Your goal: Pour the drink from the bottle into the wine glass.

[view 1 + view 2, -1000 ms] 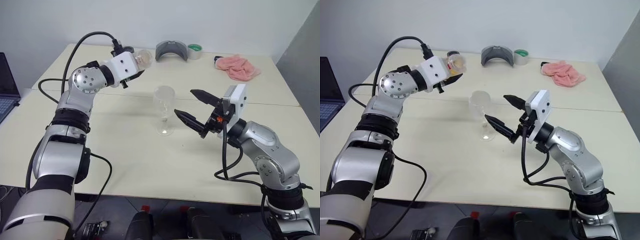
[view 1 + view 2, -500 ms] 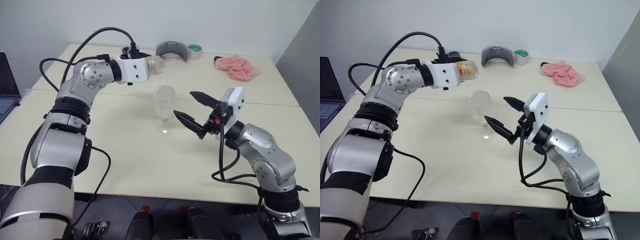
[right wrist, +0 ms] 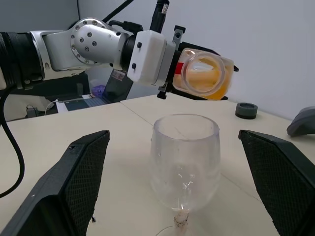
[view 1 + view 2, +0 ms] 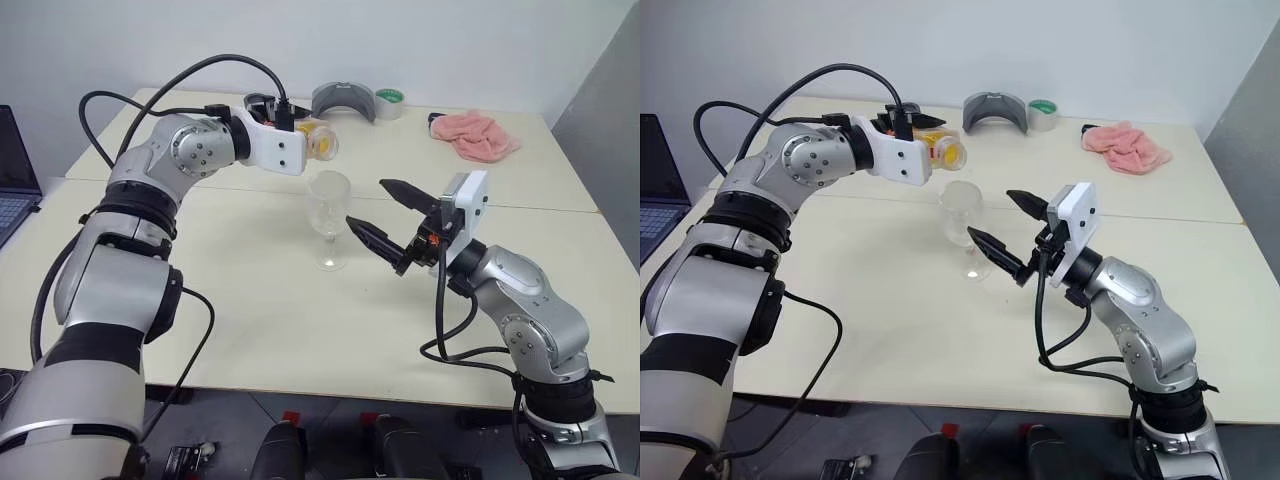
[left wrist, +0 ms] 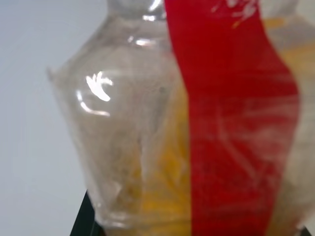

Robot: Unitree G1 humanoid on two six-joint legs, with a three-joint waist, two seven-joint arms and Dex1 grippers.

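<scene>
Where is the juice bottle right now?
The bottle is up in the air, tipped on its side in the left gripper, just above and behind the wine glass in the middle of the table.

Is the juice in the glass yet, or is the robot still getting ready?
Not yet. Done: the left gripper has picked up the bottle, and its cap is off. In hand: the bottle lies tipped on its side, its open mouth just above the wine glass, the drink inside it. Left: the pouring; the glass looks empty. The right gripper waits open around the glass without touching it.
</scene>
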